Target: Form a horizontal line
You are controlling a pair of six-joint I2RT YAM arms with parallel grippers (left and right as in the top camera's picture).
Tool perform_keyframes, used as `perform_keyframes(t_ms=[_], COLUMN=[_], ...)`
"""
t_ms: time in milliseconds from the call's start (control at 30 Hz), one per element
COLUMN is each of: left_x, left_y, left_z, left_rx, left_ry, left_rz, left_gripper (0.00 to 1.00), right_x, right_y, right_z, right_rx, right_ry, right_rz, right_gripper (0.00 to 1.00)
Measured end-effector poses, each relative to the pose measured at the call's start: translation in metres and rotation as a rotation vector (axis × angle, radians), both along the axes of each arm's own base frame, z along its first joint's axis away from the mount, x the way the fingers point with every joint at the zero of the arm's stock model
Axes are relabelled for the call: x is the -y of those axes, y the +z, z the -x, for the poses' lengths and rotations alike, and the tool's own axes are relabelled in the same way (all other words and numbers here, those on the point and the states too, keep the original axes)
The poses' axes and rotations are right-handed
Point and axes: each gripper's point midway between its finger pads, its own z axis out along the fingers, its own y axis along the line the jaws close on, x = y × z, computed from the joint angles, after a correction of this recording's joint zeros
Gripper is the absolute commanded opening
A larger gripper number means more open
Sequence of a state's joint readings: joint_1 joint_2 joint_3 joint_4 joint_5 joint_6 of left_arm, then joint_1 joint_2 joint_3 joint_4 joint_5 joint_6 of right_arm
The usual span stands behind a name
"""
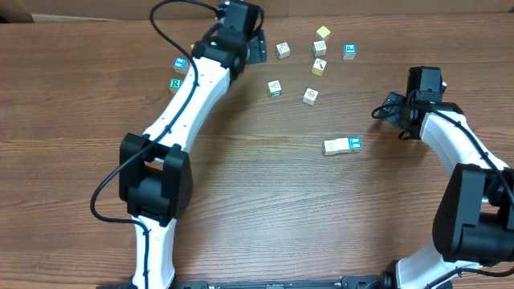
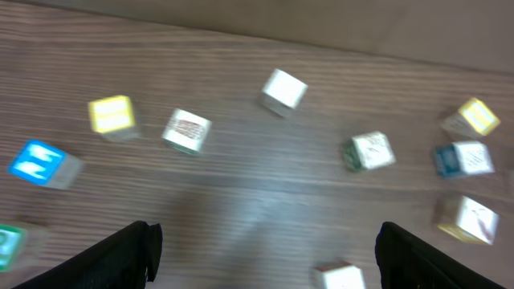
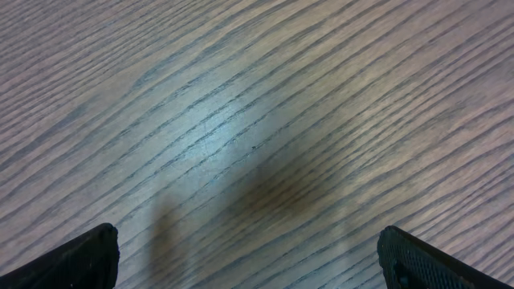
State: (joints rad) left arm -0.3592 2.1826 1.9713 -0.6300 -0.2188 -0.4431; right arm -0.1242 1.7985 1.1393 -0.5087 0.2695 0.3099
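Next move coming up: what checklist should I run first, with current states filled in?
1. Left gripper open, nothing gripped: ok.
2. Right gripper open, empty: ok.
3. Row straight, cubes touching: ok.
4. Loose cubes apart from the row: ok.
5. Green cube in the row: not ok, it lies loose beside the left arm.

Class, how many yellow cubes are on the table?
3: one yellow cube at the cluster's far edge, a second yellow cube just nearer, a third beside the left arm; the left arm may hide more.
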Motion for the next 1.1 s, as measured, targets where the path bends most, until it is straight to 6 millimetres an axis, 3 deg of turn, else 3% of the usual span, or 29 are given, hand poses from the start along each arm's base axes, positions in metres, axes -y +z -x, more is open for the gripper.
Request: perform_keyframes(t_ms=[267,800,1100], left_x=[-0.048,-0.106,-0.169], left_y=[-0.003,-0.006,-0.019], left_z=[-0.009,-0.015,-0.002], left_rx=[-0.019,-0.035,-0.123], left_ry=[0.080,0.179,0.284], left_rz=[-0.013,-0.016,-0.036], left_gripper=[0.85,0.85,0.79], right_x=[0.000,0.000,0.000], right_y=[0.000,0.000,0.000], right_z=[0.000,0.000,0.000], right_rx=[-0.001,0.000,0.000], right_ry=[-0.001,0.000,-0.001], right_rz=[0.000,0.000,0.000], right_gripper=[1.00,1.00,1.00])
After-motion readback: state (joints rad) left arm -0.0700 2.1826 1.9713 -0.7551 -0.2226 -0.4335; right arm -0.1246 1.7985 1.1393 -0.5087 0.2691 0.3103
